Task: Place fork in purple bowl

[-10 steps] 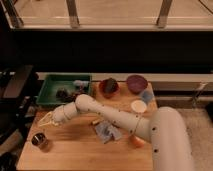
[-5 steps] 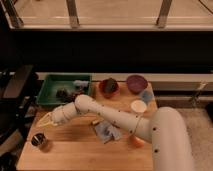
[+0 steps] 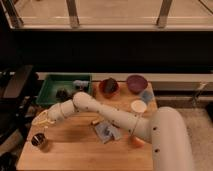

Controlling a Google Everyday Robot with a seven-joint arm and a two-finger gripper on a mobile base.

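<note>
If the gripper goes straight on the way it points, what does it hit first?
The gripper, shut, points left near the left edge of the table. The way looks free: it probably passes off that edge. The dark cup sits nearer the camera, apparently off-line, though depth is unclear.

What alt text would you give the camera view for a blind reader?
A white robot arm reaches left across a wooden table, its gripper shut near the left edge. Behind it stand a green tray, a red bowl and a purple bowl. A dark cup sits front left.
</note>
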